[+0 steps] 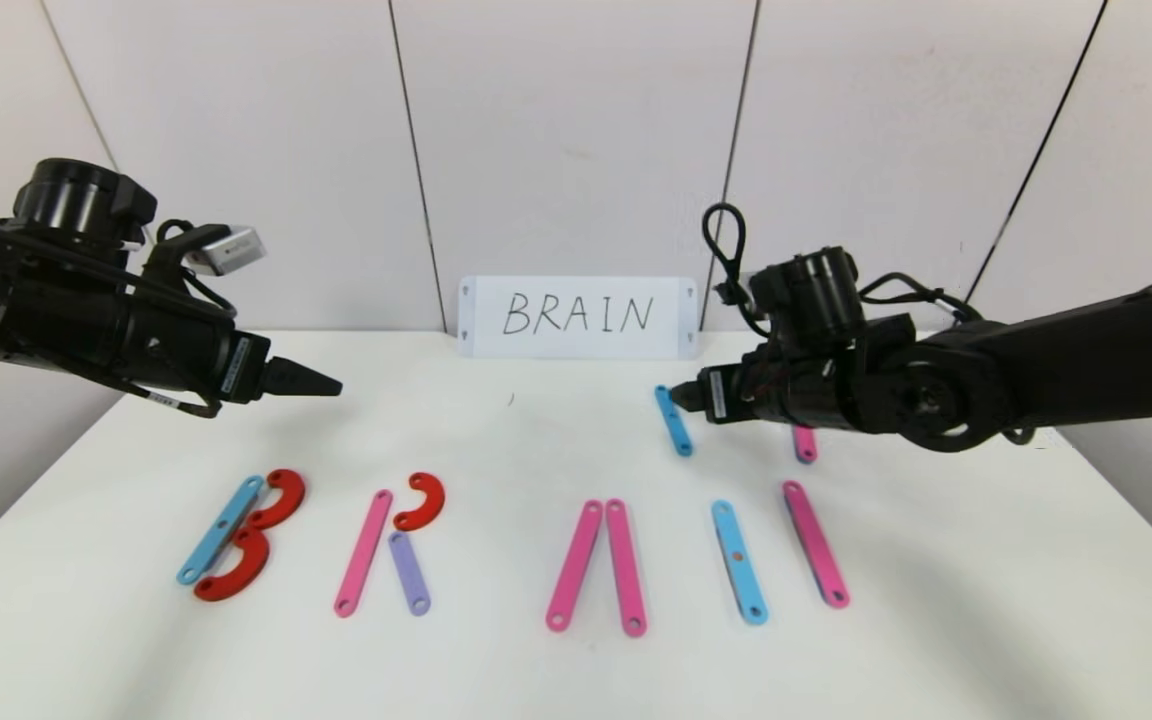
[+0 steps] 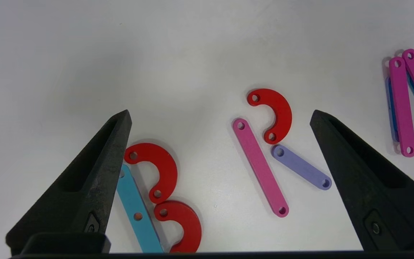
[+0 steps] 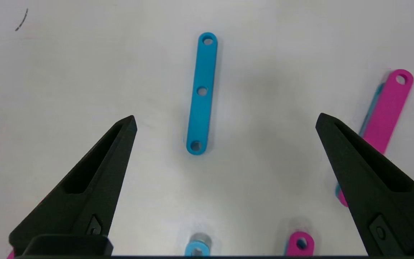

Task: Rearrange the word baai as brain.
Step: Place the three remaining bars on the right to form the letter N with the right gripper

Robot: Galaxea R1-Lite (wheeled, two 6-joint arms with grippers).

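Observation:
The strip letters lie in a row near the table's front. A light-blue strip (image 1: 221,530) with two red curves (image 1: 276,498) makes a B. A pink strip (image 1: 364,552), a red curve (image 1: 421,500) and a purple strip (image 1: 408,572) stand beside it. Two pink strips (image 1: 596,565) lean together, then come a light-blue strip (image 1: 739,560) and a pink strip (image 1: 816,543). My left gripper (image 1: 331,385) hovers open behind the B (image 2: 156,180). My right gripper (image 1: 681,395) hangs open over another light-blue strip (image 1: 674,420), with a blue strip (image 3: 201,93) between its fingers below.
A white card (image 1: 576,316) handwritten BRAIN leans on the back wall. A pink strip end (image 1: 805,443) shows under the right arm. Table edges run at the left and right. Bare table lies between the card and the letters.

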